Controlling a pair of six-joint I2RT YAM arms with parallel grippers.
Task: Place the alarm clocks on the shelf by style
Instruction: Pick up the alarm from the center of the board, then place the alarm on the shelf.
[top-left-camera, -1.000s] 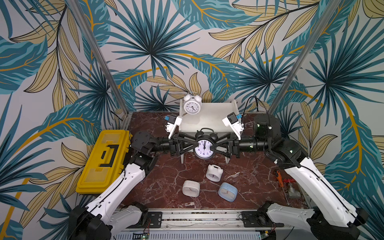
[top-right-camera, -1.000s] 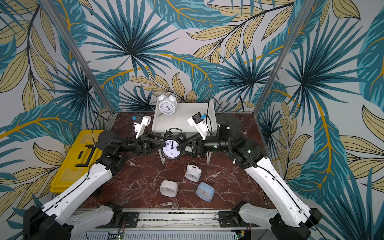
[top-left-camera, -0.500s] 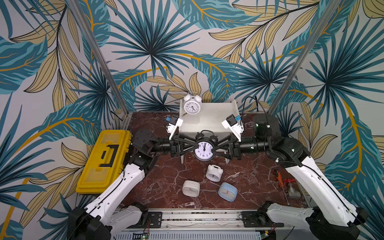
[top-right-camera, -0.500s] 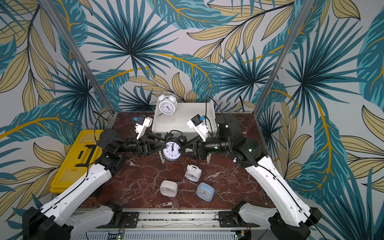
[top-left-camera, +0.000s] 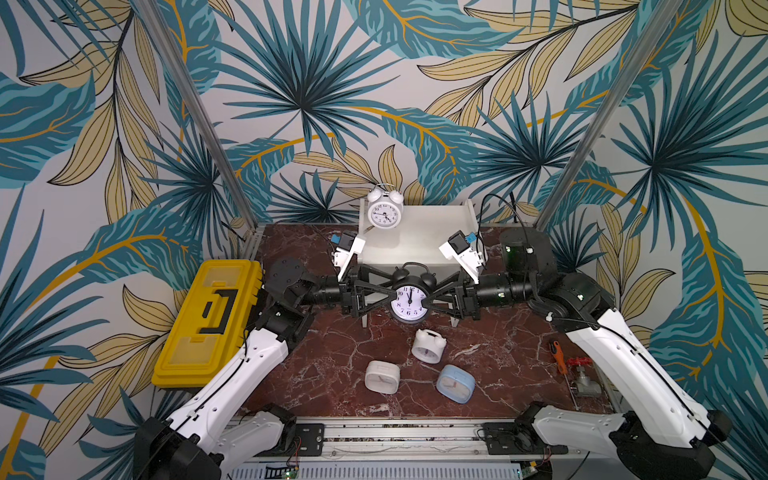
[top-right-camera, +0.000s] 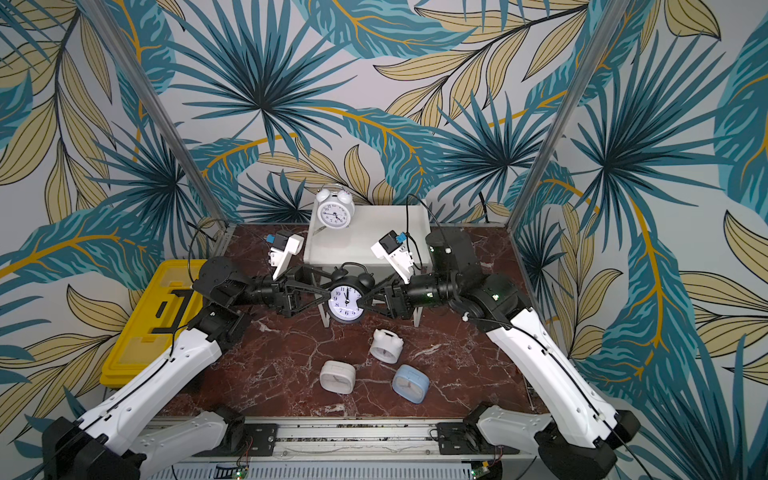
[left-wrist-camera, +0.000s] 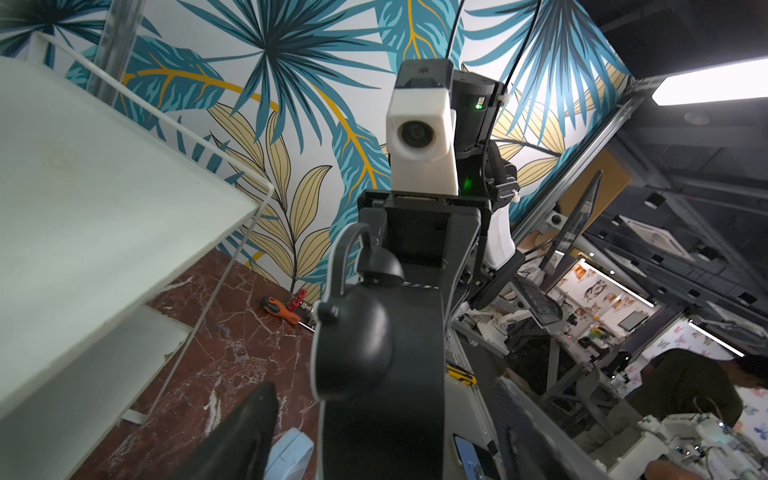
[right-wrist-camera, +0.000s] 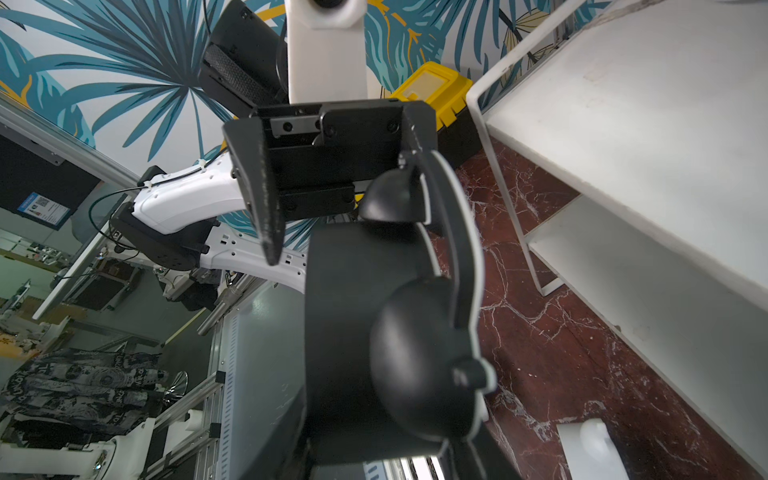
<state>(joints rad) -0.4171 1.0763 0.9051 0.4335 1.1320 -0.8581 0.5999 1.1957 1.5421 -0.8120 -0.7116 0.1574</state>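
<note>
Black clock (top-left-camera: 409, 303) now in right end effector (top-left-camera: 430, 296); left end effector (top-left-camera: 388, 296) opened.

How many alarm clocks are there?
5: white twin-bell on the shelf, black twin-bell held up before it; on the table, another white twin-bell, a white square one and a blue square one. None seems hidden.

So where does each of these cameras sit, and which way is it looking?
Top views: high over the front edge, looking down and back at the marble table, white shelf and both whole arms, whose left gripper and right gripper meet at the black twin-bell clock.
Left wrist: on the left arm, facing the opposite wrist camera; both own fingers show.
Right wrist: on the right arm, facing the left arm and yellow toolbox; both own fingers show.
Shared: both wrist views see that clock from opposite sides, shelf alongside.
</note>
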